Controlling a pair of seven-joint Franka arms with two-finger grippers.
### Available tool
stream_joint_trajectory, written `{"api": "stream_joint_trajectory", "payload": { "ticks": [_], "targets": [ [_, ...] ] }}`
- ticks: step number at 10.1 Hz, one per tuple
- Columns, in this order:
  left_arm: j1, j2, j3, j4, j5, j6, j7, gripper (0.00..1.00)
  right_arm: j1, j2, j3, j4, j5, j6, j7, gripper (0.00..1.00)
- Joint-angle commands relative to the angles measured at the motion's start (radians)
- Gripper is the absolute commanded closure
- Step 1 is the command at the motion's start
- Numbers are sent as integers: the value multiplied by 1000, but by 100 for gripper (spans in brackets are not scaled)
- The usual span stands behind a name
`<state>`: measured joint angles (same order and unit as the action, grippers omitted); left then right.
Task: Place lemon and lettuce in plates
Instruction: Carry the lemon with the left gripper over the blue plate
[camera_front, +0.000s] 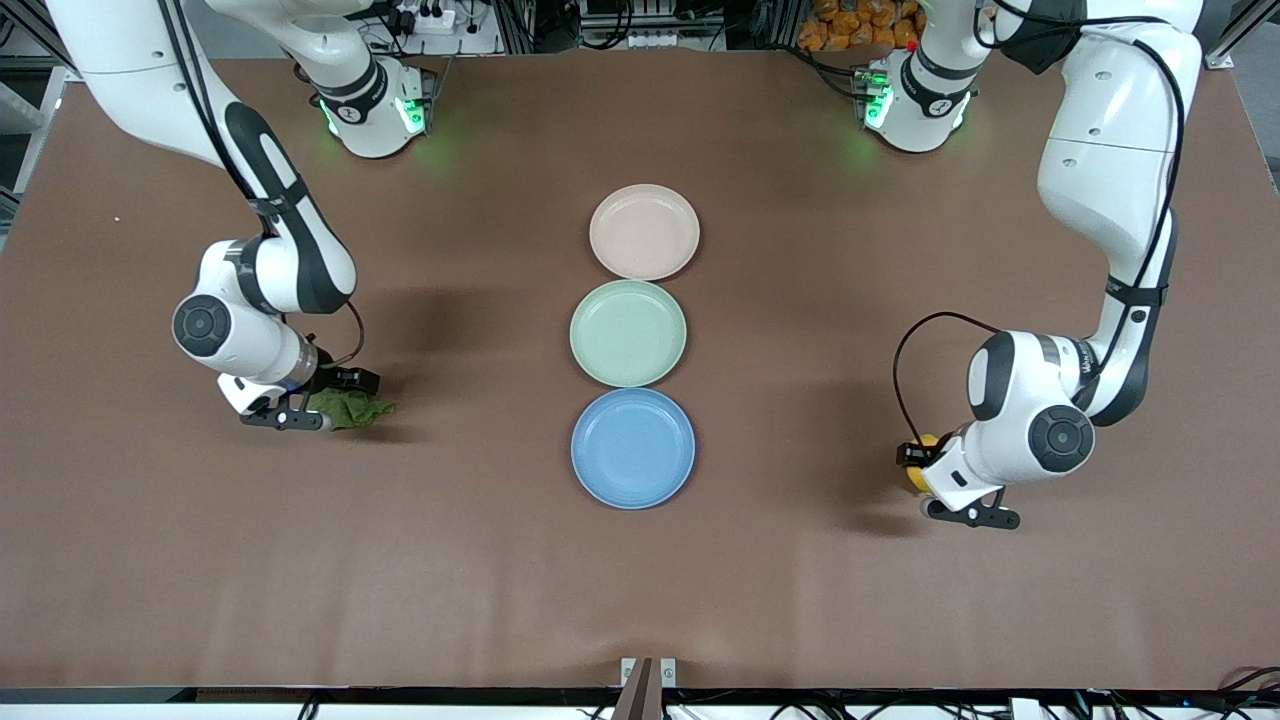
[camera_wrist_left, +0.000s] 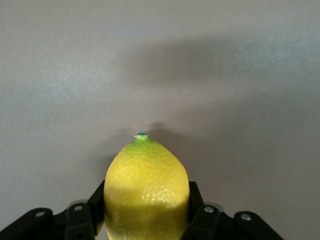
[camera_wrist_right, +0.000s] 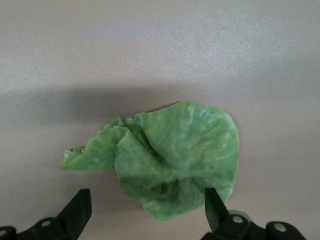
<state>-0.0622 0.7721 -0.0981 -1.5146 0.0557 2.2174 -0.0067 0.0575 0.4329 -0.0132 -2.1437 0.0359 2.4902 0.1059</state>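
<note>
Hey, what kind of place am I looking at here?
Probably a robotics lab: two white robot arms, left gripper shut on a yellow oval lemon, right gripper open over a green wrinkly lettuce leaf, cables and equipment racks past the brown table.

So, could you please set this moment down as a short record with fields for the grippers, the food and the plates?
left gripper: shut on the lemon, low at the left arm's end of the table
right gripper: jaws open, astride the lettuce at the right arm's end
plates, nearest the front camera first: blue plate, mint-green plate, beige-pink plate
plate contents: none
</note>
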Motion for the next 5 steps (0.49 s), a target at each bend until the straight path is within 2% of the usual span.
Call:
{"api": "stream_joint_trajectory", "payload": {
  "ticks": [1, 2, 3, 5],
  "targets": [
    [-63, -75, -2, 4, -17, -2, -44, 100, -8, 7, 5, -1, 13, 7, 6, 0],
    [-124, -100, 1, 5, -14, -2, -112, 100, -18, 7, 5, 4, 13, 7, 5, 0],
    [-170, -114, 1, 19, -14, -2, -198, 100, -22, 9, 5, 5, 16, 7, 3, 5],
    [-221, -146, -3, 31, -19, -2, -297, 100, -24, 12, 5, 5, 18, 9, 0, 21]
  ]
}}
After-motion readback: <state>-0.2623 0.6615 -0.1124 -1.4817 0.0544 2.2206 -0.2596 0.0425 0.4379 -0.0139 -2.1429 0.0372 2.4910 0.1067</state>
